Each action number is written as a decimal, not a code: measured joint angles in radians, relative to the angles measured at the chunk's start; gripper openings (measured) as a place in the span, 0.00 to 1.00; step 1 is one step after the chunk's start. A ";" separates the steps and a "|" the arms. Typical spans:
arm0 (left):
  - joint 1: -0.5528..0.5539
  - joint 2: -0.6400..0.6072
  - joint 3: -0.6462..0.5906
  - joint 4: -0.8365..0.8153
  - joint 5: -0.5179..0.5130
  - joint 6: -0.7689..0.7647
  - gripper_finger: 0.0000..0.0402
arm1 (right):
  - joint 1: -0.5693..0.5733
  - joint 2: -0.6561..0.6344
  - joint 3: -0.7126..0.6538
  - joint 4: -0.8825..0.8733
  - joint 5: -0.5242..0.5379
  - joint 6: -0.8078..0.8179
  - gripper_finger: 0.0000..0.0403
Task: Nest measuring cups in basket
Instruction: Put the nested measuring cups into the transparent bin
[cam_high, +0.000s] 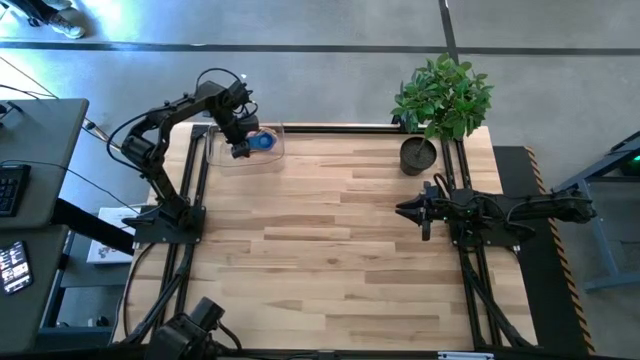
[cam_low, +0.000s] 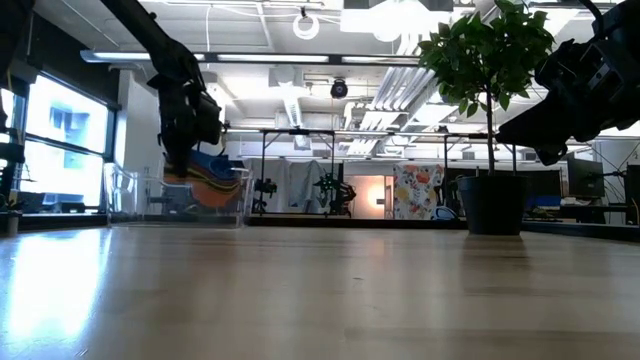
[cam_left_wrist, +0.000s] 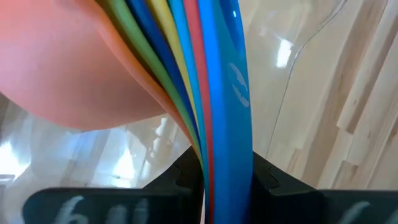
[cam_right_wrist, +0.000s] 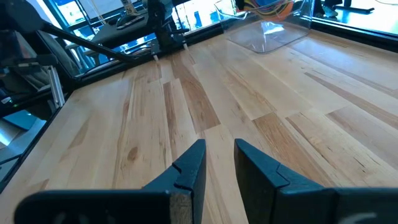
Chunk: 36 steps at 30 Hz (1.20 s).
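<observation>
The left arm reaches to the far left corner, its left gripper (cam_high: 241, 150) clamped. The right gripper (cam_right_wrist: 219, 163) waits, fingers slightly apart.

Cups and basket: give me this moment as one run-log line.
left gripper: shut on nested cups, over basket | right gripper: empty, jaws apart, waiting above table's right side | plant pot: untouched

I see most of the table (cam_high: 330, 250) bare, so room to pass across the middle and near edge. Far-left corner blocked: basket (cam_high: 222, 152) w/ left gripper (cam_high: 241, 150) over it, clamped on the stacked measuring cups (cam_low: 205, 182). Far-right corner taken by plant pot (cam_high: 418, 156). Right gripper (cam_high: 424, 212) sits at right edge, fingers slightly apart.
</observation>
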 joint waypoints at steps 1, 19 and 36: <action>0.000 0.002 0.000 0.001 -0.001 0.004 0.13 | 0.000 0.000 0.000 0.000 0.000 0.000 0.19; -0.029 0.055 0.000 0.003 -0.018 -0.001 0.13 | 0.000 0.000 0.000 0.000 0.000 0.000 0.19; -0.030 0.105 0.000 0.008 0.003 -0.022 0.13 | 0.000 0.000 0.000 0.000 0.000 0.000 0.19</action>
